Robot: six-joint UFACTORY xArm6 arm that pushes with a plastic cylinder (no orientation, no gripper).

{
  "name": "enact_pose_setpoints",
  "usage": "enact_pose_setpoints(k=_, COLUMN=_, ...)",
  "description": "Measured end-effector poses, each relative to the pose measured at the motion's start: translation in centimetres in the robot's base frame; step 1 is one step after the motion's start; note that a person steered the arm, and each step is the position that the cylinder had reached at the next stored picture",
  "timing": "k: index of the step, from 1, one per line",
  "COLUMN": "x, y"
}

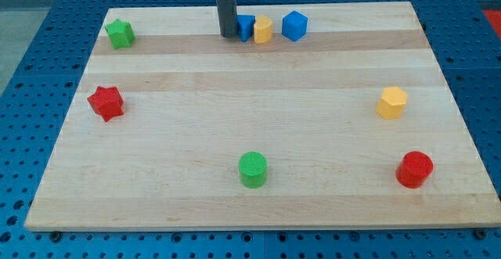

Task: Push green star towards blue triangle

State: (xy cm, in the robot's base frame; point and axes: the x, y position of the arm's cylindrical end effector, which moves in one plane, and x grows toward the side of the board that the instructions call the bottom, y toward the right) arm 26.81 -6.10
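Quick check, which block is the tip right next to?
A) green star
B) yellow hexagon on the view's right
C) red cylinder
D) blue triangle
D: my tip stands against the left side of the blue triangle at the view's top; the green star sits far off at top left.

Green star (120, 34) flat at board's top-left corner; blue triangle (246, 26) top-centre, well apart.

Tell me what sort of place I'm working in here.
Most likely a robotics lab bench: a wooden board lies on a blue perforated table, with small coloured blocks such as the green star scattered on it. My tip touches the blue triangle.
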Motion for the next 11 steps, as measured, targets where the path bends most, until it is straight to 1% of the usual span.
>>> enact_pose_setpoints(k=1, x=1.1, y=-5.7)
enact_pose_setpoints(k=2, x=5.1, y=-12.6)
enact_pose_setpoints(k=3, x=9.3, y=-17.9)
enact_pose_setpoints(k=4, x=12.4, y=-20.0)
enact_pose_setpoints(k=5, x=8.8, y=-23.6)
enact_pose_setpoints(k=6, x=7.4, y=-23.6)
enact_pose_setpoints(k=7, x=1.1, y=-23.7)
enact_pose_setpoints(k=9, x=0.2, y=-22.9)
enact_pose_setpoints(k=11, x=0.2, y=-10.3)
